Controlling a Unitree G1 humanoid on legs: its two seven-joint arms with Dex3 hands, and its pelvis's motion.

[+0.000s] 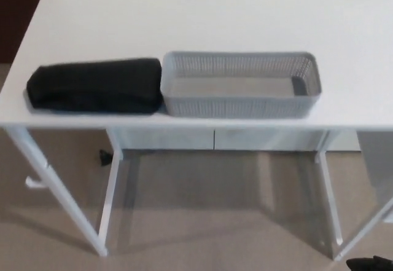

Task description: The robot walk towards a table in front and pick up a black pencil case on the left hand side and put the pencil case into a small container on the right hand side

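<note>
The basket (241, 84) sits near the front edge of the table (202, 19), its left end touching the pencil case (95, 86), so there's no gap between them, while wide bare tabletop lies open behind and right of the basket.

place: home or office room | cues: beige carpet (202, 222), white desk (202, 19), white cabinet doors (215, 139)
</note>
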